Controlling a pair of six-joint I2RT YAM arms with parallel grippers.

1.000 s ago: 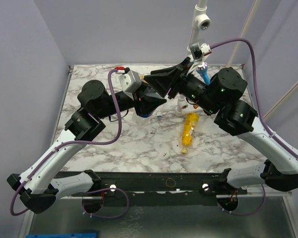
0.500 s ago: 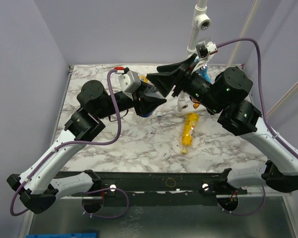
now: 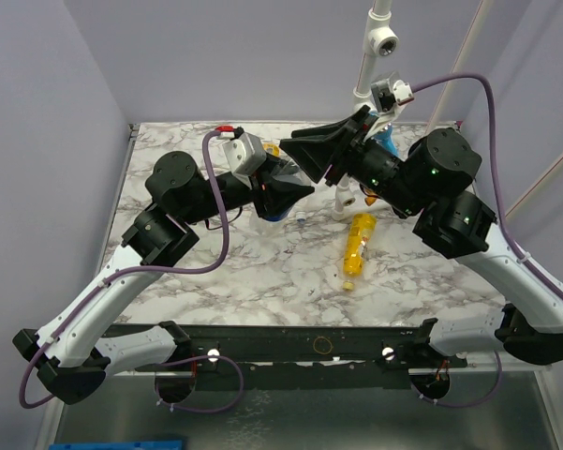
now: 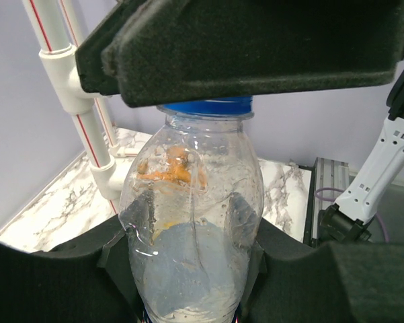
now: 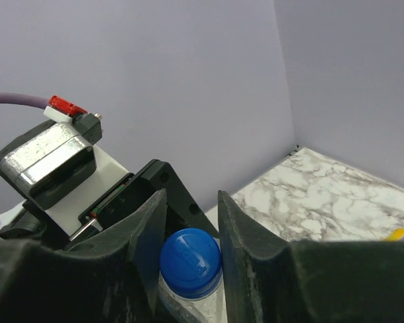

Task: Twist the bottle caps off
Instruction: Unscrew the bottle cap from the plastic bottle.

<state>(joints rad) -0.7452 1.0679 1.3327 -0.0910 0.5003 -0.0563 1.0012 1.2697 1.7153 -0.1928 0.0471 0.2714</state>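
Clamping clear bottle (image 4: 191,222) round its body with left jaws; droplets inside. Pinching its blue cap (image 5: 190,254) with right jaws. Leaving an orange-filled bottle (image 3: 357,246) lying on the bench (image 3: 169,141).

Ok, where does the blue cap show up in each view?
Top external: not visible, hidden beneath the right gripper.
Left wrist: blue cap upper centre, atop the clear bottle, under the right gripper's pad.
Right wrist: bottom centre, clamped between its fingers.
Shared landmark: the marble table.
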